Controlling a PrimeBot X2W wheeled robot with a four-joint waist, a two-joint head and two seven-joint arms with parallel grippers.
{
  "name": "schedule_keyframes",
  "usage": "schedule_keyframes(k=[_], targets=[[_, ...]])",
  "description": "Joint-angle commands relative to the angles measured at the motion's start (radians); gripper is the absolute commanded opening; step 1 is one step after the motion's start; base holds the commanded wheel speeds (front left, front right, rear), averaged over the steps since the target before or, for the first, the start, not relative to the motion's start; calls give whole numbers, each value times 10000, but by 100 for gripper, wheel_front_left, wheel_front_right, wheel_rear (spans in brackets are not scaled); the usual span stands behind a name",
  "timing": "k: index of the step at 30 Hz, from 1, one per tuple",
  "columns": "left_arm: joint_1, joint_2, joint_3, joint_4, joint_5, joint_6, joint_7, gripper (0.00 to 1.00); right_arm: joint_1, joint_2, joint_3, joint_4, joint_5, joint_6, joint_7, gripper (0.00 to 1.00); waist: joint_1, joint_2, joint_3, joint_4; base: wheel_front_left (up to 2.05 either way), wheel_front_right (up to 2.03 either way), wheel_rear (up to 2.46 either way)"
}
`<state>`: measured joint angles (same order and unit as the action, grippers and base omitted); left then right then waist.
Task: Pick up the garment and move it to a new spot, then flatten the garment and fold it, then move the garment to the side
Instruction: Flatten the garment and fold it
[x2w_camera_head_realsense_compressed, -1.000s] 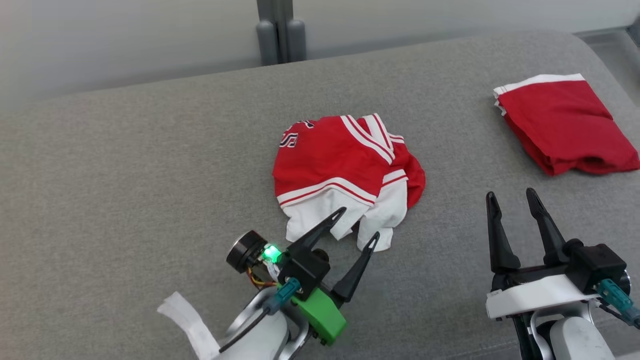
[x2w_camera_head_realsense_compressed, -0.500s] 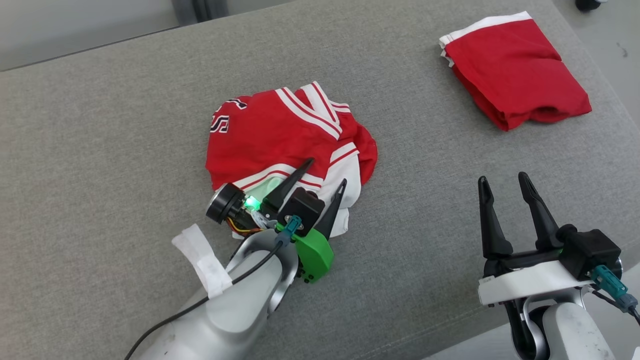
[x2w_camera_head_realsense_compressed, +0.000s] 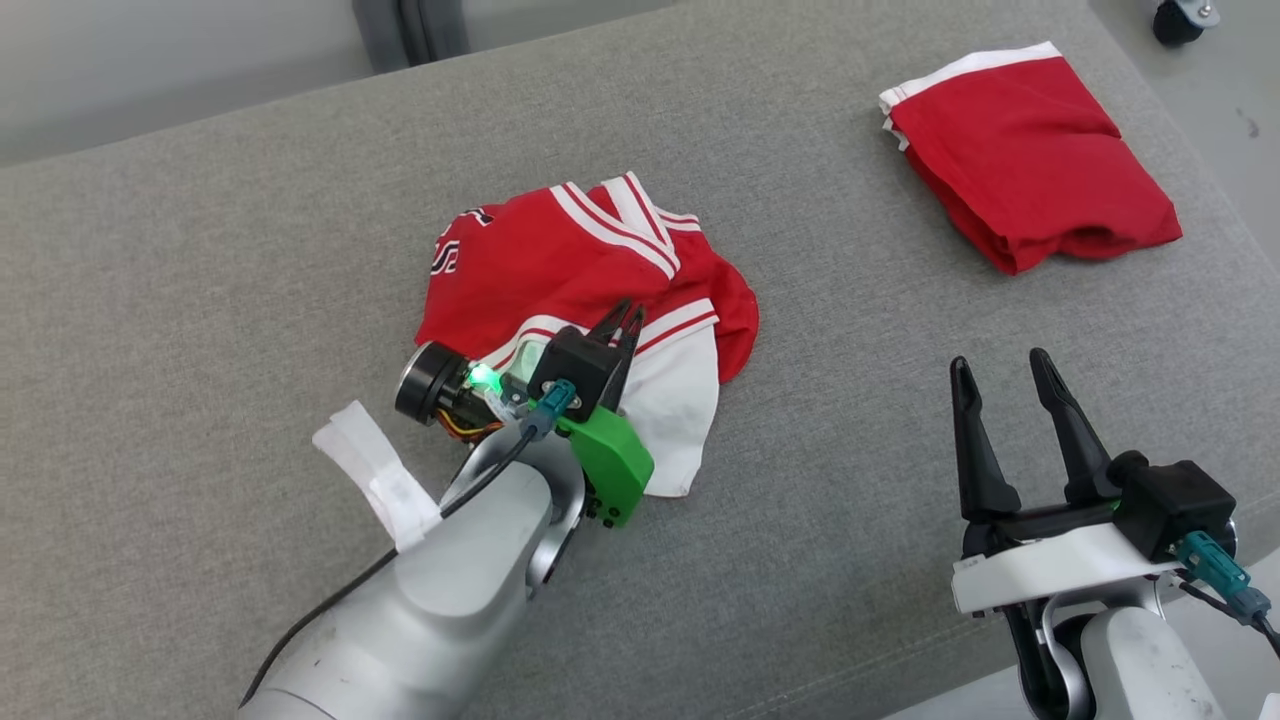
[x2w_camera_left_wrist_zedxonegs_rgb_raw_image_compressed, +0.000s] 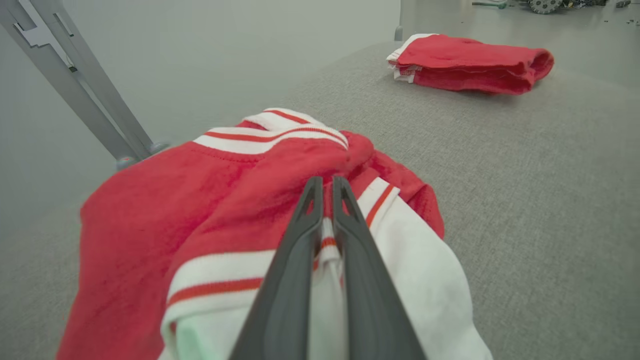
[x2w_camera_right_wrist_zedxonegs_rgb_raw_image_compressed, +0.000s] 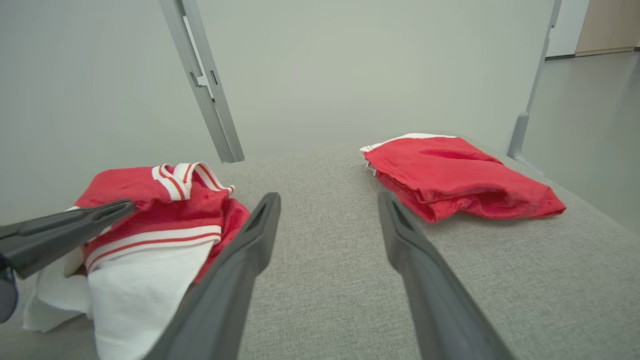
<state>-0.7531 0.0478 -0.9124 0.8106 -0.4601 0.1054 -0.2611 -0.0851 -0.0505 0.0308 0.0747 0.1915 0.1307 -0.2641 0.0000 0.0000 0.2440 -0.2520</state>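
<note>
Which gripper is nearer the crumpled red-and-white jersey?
Left. The left gripper is shut on a striped fold of the jersey; the right gripper hangs open, apart, off to its right.

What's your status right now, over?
Left gripper shut on crumpled jersey. Right gripper open, empty. Folded red garment apart at right, not in the way.

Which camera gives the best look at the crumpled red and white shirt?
The head view: most of the shirt seen from above. The left wrist view gives a close-up where the left gripper pinches it; the right wrist view, its side.
</note>
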Motion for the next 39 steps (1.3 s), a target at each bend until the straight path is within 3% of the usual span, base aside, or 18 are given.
schedule_keyframes(k=[1,7,12,16,21,24,32,39], targets=[[-234,50,2,-186,-308,-209,-38,0,7,-3,28,26,109,0,-2,100,0,0,-240,-27,0,0,0],[-1343,36,-24,-1278,-1366,-1062,-9,0,159,-3,94,111,294,0,-2,100,0,0,-707,-335,0,0,0],[-3184,38,103,-2148,-2189,-1451,279,0,248,-2,219,186,469,0,-2,100,0,0,-976,-757,0,0,0],[-5056,44,260,-2557,-2563,-1529,197,0,407,-4,276,213,531,0,-2,100,0,0,-1072,-915,0,0,0],[-6650,114,1335,-2553,-2532,-1213,-37,0,519,1,9,171,544,0,-2,100,0,0,-1115,-696,0,0,0],[-6132,497,2176,-2700,-2366,-1230,-31,0,565,-3,-162,91,467,0,-2,100,0,0,-1125,-362,0,0,0],[-1721,1677,4168,-2768,-2251,-1590,-28,0,612,0,-431,-19,177,0,-2,100,0,0,-975,698,0,0,0],[480,2211,5745,-2200,-1673,-1854,-31,0,495,-7,-590,-118,-65,0,-2,100,0,0,-752,1111,0,0,0]])
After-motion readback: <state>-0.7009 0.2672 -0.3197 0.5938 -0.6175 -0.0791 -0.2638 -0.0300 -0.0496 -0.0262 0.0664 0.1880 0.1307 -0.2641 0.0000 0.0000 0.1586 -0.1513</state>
